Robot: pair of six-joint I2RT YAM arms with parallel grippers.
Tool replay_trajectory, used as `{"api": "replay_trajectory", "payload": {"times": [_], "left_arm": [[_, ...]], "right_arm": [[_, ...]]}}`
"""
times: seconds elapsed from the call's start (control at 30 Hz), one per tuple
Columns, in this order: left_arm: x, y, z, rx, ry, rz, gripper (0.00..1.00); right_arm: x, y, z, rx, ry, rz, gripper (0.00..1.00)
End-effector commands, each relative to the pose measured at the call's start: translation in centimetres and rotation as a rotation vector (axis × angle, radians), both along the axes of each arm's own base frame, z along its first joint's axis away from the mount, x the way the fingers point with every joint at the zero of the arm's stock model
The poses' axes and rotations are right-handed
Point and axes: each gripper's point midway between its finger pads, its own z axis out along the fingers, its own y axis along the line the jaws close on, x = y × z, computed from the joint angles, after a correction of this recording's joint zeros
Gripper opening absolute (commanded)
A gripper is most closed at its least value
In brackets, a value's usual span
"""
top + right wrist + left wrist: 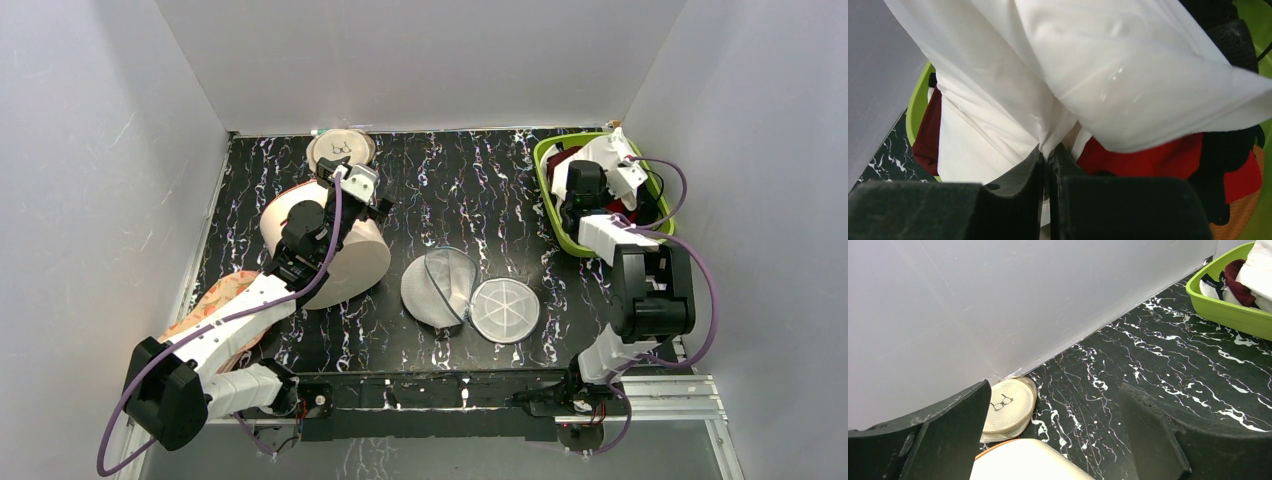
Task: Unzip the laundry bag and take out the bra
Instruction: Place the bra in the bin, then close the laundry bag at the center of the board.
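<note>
Your right fingers (1040, 170) are clamped on white cloth (1098, 75) inside the green basket (546, 186), arm folded over it. The bra (1148, 155) lies there beneath the cloth. Left of the basket, the laundry bag (440, 285) lies open on the counter (480, 190). Farther left, your left fingers (368, 195) gape, arm outstretched.

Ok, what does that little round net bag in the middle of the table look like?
The laundry bag is small, round, white-grey mesh. It lies unzipped, opened into two round halves side by side, a dark zip edging the left one; the right one shows spoke-like seams. It rests on the black marbled table, nothing else touching it, and looks empty.
</note>
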Motion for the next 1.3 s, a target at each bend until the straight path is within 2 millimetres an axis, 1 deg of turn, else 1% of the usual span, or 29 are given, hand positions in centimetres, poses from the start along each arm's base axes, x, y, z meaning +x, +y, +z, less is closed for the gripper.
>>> {"api": "replay_trajectory", "payload": {"times": [0.0,0.1,0.13,0.23,0.27,0.33,0.37,0.43,0.53,0.57,0.63,0.67,0.7,0.73,0.83,0.87,0.93,0.97,1.03,1.07,1.13,1.2,1.23,1.27], "left_arm": [[-0.9,0.1,2.4,-0.044,-0.056,-0.022,0.98],[-0.9,0.1,2.4,-0.049,-0.055,-0.024,0.98],[-1.0,0.1,2.5,-0.05,-0.055,-0.024,0.98],[-0.9,0.2,2.3,-0.053,-0.049,-0.02,0.98],[-0.9,0.2,2.3,-0.057,-0.048,-0.018,0.98],[-0.9,0.1,2.2,-0.057,-0.044,-0.018,0.98],[-0.9,0.1,2.1,-0.058,-0.039,-0.021,0.98],[-0.9,0.1,2.1,-0.066,-0.036,-0.02,0.98],[-1.1,0.2,2.3,-0.088,-0.034,-0.019,0.98],[-1.2,0.2,2.6,-0.094,-0.037,-0.024,0.98],[-1.5,0.2,2.9,-0.1,-0.042,-0.03,0.98],[-1.6,0.3,3.2,-0.104,-0.045,-0.029,0.98],[-1.7,0.4,3.3,-0.108,-0.049,-0.026,0.98],[-1.8,0.6,3.5,-0.112,-0.054,-0.02,0.98],[-2.0,1.0,3.6,-0.124,-0.059,0.0,0.98],[-2.0,1.0,3.7,-0.125,-0.061,0.001,0.98],[-2.1,0.9,3.7,-0.122,-0.063,0.003,0.98],[-2.0,1.0,3.8,-0.123,-0.063,0.007,0.98],[-2.0,1.0,3.8,-0.125,-0.063,0.008,0.98],[-2.0,1.0,3.8,-0.125,-0.062,0.008,0.98],[-2.0,1.0,3.9,-0.127,-0.06,0.006,0.98],[-2.1,1.0,4.1,-0.126,-0.063,0.003,0.98],[-2.1,1.0,4.0,-0.123,-0.063,0.004,0.98],[-2.1,1.0,4.0,-0.123,-0.064,0.006,0.98]], "right_arm": [[-0.7,-0.1,2.6,0.009,-0.044,0.027,0.14],[-2.0,0.0,4.3,0.009,-0.046,0.036,0.35],[-2.4,0.2,4.9,0.012,-0.051,0.043,0.43],[-3.7,1.2,6.3,0.03,-0.072,0.106,0.61],[-4.1,1.6,7.1,0.03,-0.086,0.13,0.66],[-4.9,2.2,8.5,0.014,-0.112,0.181,0.8],[-5.4,2.2,9.7,-0.004,-0.131,0.192,0.84],[-6.3,2.1,11.3,-0.034,-0.147,0.205,0.89],[-6.6,3.0,13.8,-0.06,-0.187,0.277,0.94],[-6.5,3.8,14.6,-0.058,-0.201,0.323,0.95],[-6.1,6.2,16.0,-0.037,-0.225,0.463,0.96],[-5.9,7.8,16.1,-0.007,-0.226,0.55,0.97],[-5.7,9.3,16.0,0.034,-0.232,0.621,0.98],[-5.7,10.8,15.3,0.078,-0.221,0.69,0.98],[-6.3,14.4,11.4,0.186,-0.085,0.803,0.98],[-6.9,15.7,10.0,0.197,-0.029,0.839,0.98],[-8.3,18.3,8.1,0.185,0.05,0.907,0.98],[-9.1,19.8,7.4,0.17,0.082,0.944,0.98],[-10.8,22.0,6.2,0.143,0.146,1.001,0.98],[-11.7,22.5,5.5,0.137,0.19,1.015,0.97],[-13.3,22.7,3.8,0.143,0.279,1.021,0.97],[-14.8,21.8,2.0,0.152,0.363,0.995,0.97],[-15.9,21.3,0.6,0.165,0.417,0.972,0.97],[-16.3,20.8,0.1,0.17,0.434,0.945,0.96]]}}
